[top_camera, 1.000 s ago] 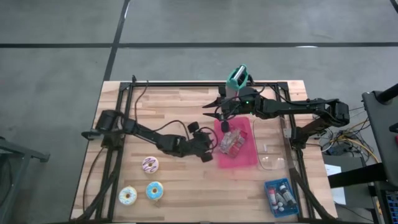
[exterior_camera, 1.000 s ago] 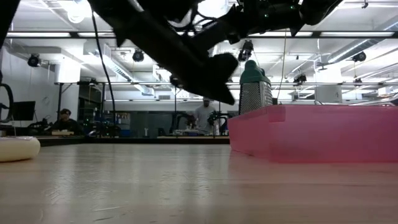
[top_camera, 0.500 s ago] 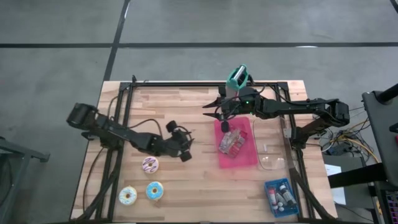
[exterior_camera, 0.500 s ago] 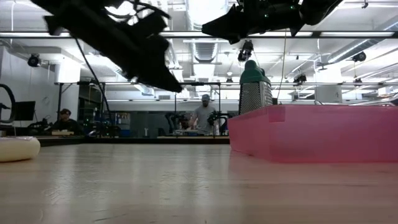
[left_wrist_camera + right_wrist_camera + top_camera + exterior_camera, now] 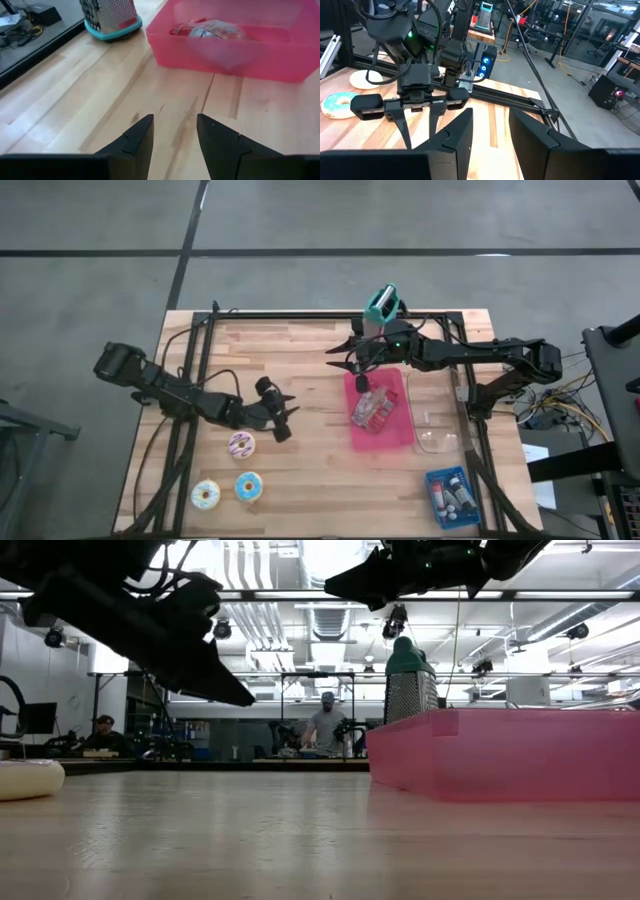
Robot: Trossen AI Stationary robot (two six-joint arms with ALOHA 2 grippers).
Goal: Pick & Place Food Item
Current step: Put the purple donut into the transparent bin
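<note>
My left tool [image 5: 284, 418]: fingers apart, empty, low over bare table [image 5: 310, 470].
Doughnuts [image 5: 241, 444]: three on the table near my left tool; one topped white and purple, one blue, one white and pale blue.
Pink bin [image 5: 398, 435]: holds a clear food packet [image 5: 372, 411]; label unreadable.
My right tool [image 5: 340, 356]: fingers apart, empty, above the bin's far end.
Grater [image 5: 381, 304]: upright, partly hidden behind my right arm.

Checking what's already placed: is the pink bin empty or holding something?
Holding something: a clear plastic packet of food lies inside the pink plastic bin.
</note>
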